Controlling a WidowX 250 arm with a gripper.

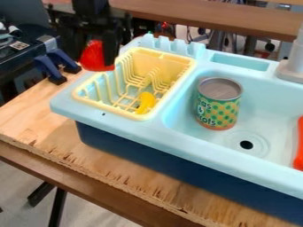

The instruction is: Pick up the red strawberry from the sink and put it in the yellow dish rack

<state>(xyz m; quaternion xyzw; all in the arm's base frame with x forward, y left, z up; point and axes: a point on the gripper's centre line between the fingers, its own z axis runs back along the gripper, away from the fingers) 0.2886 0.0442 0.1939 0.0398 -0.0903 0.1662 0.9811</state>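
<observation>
Action up at 11 o'clock in the view, where the black gripper (103, 58) hangs by the rack's far-left corner, and its jaws are closed on a red object (91, 56), held up off the work surface! Just toward 4 o'clock from it sits the pale yellow dish rack (108, 107), set in the light blue rim of the toy sink (121, 128). Inside, over at the rack's 5 o'clock, a curved yellow piece (145, 103) leans on the wires. Swing round to 3 o'clock of the rack: a tin can (219, 104), green with dots, stands upright in the basin, the drain (246, 145) at its 5 o'clock. Right at the view's edge, near 4 o'clock, there's an orange-red item (299, 148), partly cut off. And at 10 o'clock, two blue clamps (56, 64) by the wooden board (35, 115)!
</observation>
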